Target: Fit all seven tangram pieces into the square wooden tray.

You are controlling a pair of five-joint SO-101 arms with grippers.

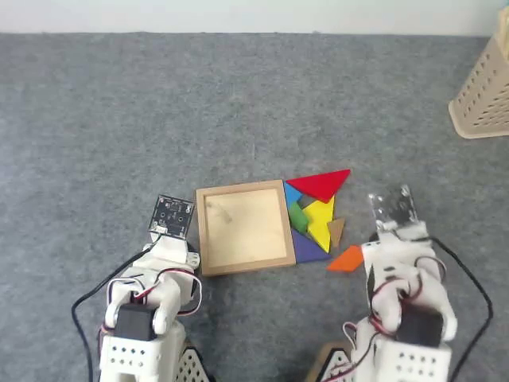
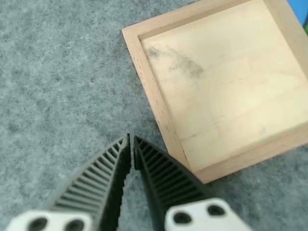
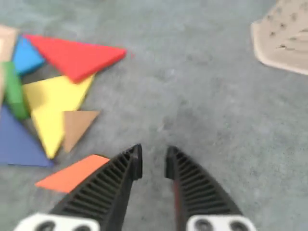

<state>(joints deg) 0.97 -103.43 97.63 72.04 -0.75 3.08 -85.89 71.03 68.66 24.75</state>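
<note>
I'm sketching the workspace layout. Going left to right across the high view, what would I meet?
left arm → tray → tangram pieces → right arm → basket

- The square pale wooden tray (image 1: 242, 190) with a raised rim lies flat on the grey carpet; its floor is bare apart from a faint dark smudge.
- The large flat red triangle (image 1: 320, 185) lies at the far end of a cluster just beside the tray's right rim.
- The small light blue piece (image 1: 292, 193) sits by the tray's far right corner, tucked against the red one.
- The small green piece (image 1: 298, 216) lies against the rim.
- The large yellow triangle (image 1: 320, 223) fills the cluster's middle.
- The small brown triangle (image 1: 336, 231) touches its right side.
- The dark blue triangle (image 1: 308, 248) lies nearest the arms, along the rim.
- The orange parallelogram (image 1: 347, 259) lies just apart, to its right.
</note>
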